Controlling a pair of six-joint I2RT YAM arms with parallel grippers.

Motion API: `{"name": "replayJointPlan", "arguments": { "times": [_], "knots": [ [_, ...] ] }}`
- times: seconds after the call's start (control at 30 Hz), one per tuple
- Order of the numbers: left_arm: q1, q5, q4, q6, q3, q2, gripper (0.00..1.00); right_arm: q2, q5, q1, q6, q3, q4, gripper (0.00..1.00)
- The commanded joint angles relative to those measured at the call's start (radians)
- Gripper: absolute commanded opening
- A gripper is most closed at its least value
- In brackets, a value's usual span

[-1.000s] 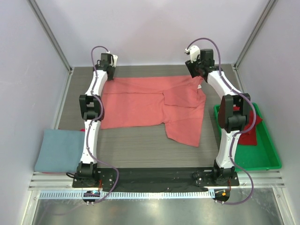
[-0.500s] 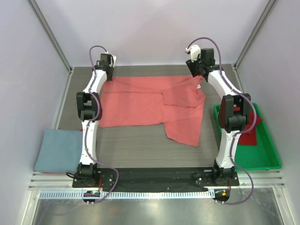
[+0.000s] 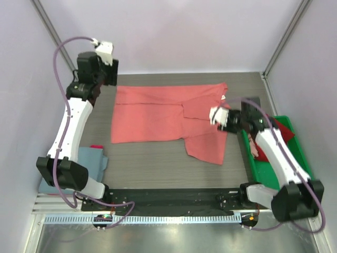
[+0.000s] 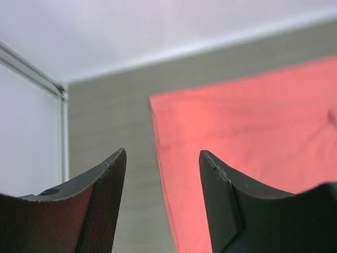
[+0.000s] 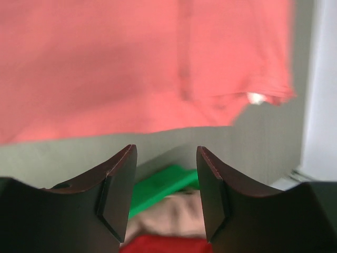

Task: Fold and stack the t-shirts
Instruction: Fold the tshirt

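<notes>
A salmon t-shirt (image 3: 158, 113) lies spread on the grey table, its right part folded over with a flap hanging toward the near side. In the left wrist view its far-left corner (image 4: 237, 121) lies flat below my fingers. My left gripper (image 3: 105, 79) (image 4: 162, 153) hangs open above that corner, holding nothing. My right gripper (image 3: 224, 120) (image 5: 166, 150) is open and empty, above the shirt's right edge (image 5: 147, 63) beside the tray. A folded blue t-shirt (image 3: 97, 158) lies at the near left, mostly hidden behind my left arm.
A green tray (image 3: 287, 182) (image 5: 158, 184) stands at the right with a dark red garment (image 3: 284, 129) and a beige one (image 3: 255, 150) in it. Walls and metal posts close in the back and both sides.
My left gripper has opened, let go of the shirt's far-left corner and risen to the left. My right arm has swung back from the far-right corner toward the tray, still open.
</notes>
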Motion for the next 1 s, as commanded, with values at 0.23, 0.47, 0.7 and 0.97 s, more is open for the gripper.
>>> {"name": "replayJointPlan", "arguments": {
  "times": [0.23,0.47,0.7,0.97],
  "knots": [
    [-0.004,0.031,-0.15,0.145,-0.38,0.029,0.55,-0.314,-0.139,0.017,-0.591,-0.436,-0.21,0.56],
    [-0.004,0.03,-0.167,0.129,-0.43,0.053,0.59,-0.282,-0.198,0.018,-0.659,-0.469,-0.219,0.6],
    [0.005,0.031,-0.171,0.109,-0.415,0.102,0.73,-0.15,-0.182,0.026,-0.68,-0.417,-0.243,0.6],
    [0.039,0.045,-0.213,0.079,-0.374,0.152,0.69,-0.04,-0.139,0.032,-0.722,-0.403,-0.231,0.55]
  ]
}}
